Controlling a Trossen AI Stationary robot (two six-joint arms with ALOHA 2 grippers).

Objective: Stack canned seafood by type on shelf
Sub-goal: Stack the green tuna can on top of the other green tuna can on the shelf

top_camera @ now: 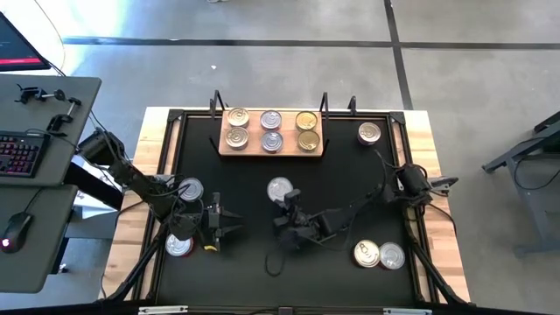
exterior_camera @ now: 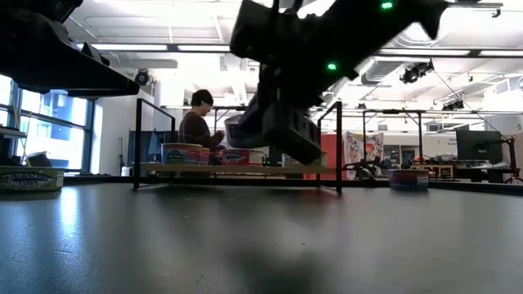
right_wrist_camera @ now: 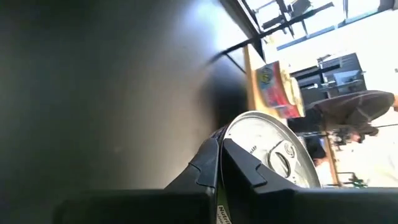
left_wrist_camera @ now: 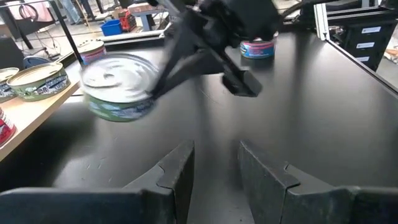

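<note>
My right gripper (top_camera: 284,203) is over the middle of the black mat, shut on a silver-lidded tin (top_camera: 280,189) with a green and white label (left_wrist_camera: 118,84). My left gripper (top_camera: 234,219) hovers open to the left of it, pointing toward that tin, fingers (left_wrist_camera: 180,168) apart and touching nothing. The wooden board (top_camera: 226,150) at the mat's far edge carries six tins in two rows of three. More tins rest on their bases on the mat: two on the left (top_camera: 189,189) (top_camera: 178,246), two near right (top_camera: 366,254), one far right (top_camera: 369,132). My right gripper pinches the silver-lidded tin at its rim (right_wrist_camera: 233,140) on the side nearest the wrist, the two fingers (right_wrist_camera: 208,158) close together there. They come at it roughly level from the table's near right. The tin is lifted clear of the mat, lid up.
A black metal frame (top_camera: 179,118) borders the mat, with uprights beside the board. A desk with a keyboard (top_camera: 19,153) stands left of the table. Bare mat lies between the board and the grippers. A person (exterior_camera: 196,122) sits in the room beyond.
</note>
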